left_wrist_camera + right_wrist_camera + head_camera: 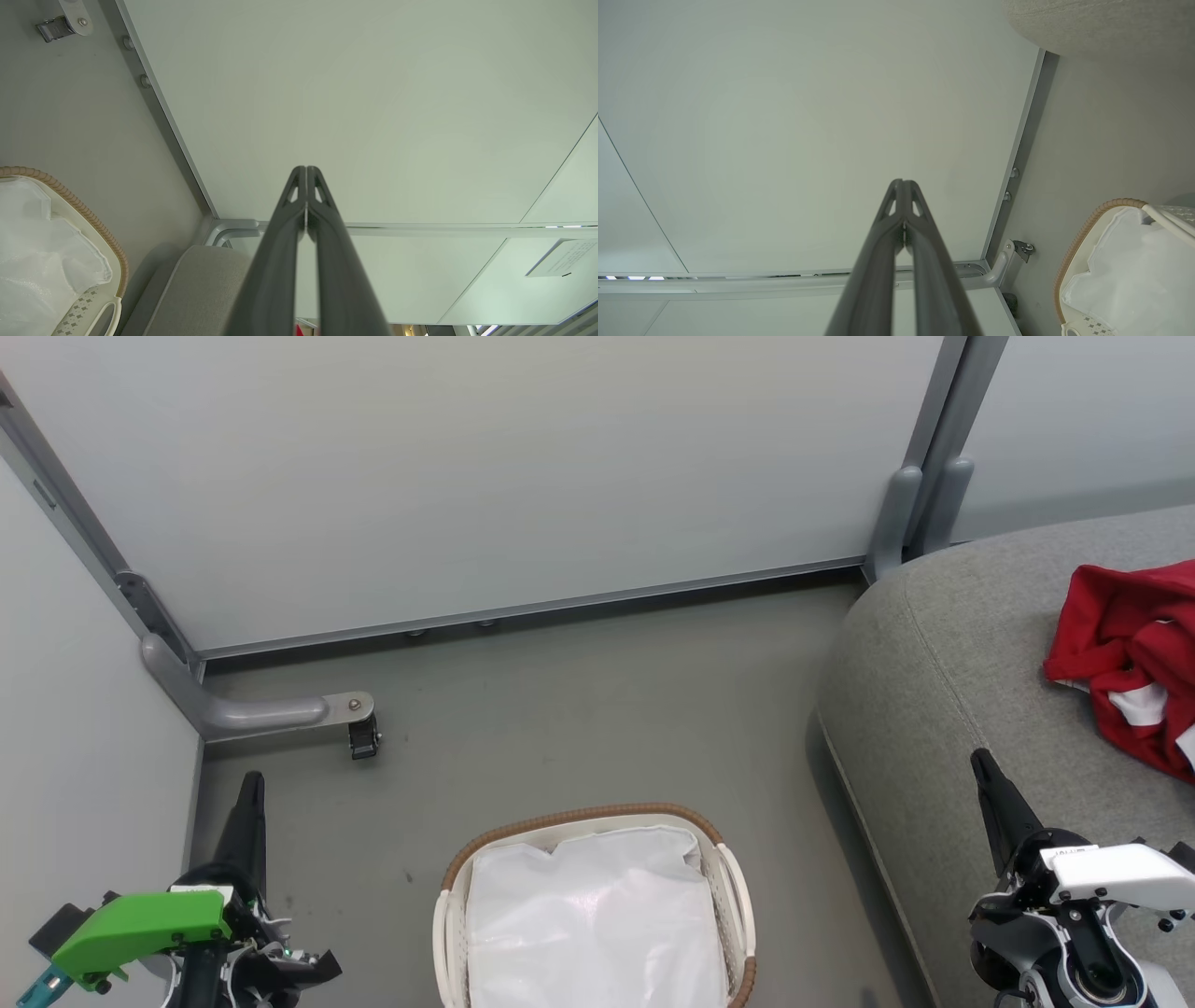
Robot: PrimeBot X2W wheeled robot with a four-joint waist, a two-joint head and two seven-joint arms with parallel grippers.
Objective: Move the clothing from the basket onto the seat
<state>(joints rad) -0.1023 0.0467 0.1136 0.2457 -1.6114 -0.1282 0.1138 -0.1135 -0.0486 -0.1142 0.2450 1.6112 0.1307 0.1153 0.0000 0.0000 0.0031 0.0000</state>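
Basket (579, 814) holds only liner (597, 915); clothing (1111, 644) sits on seat (934, 709), beyond right fingers (999, 807). Left fingers (246, 831) and right closed, empty. Looks done.

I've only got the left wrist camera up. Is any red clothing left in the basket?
Observer: In the head view, the visible part of the basket holds a white liner and no red. Its near end is cut off.
Operator: Where's the clothing?
Observer: The clothing lies heaped on the grey sofa seat, on the robot's right.
Operator: And the right jaws?
Observer: Shut together, nothing between them.
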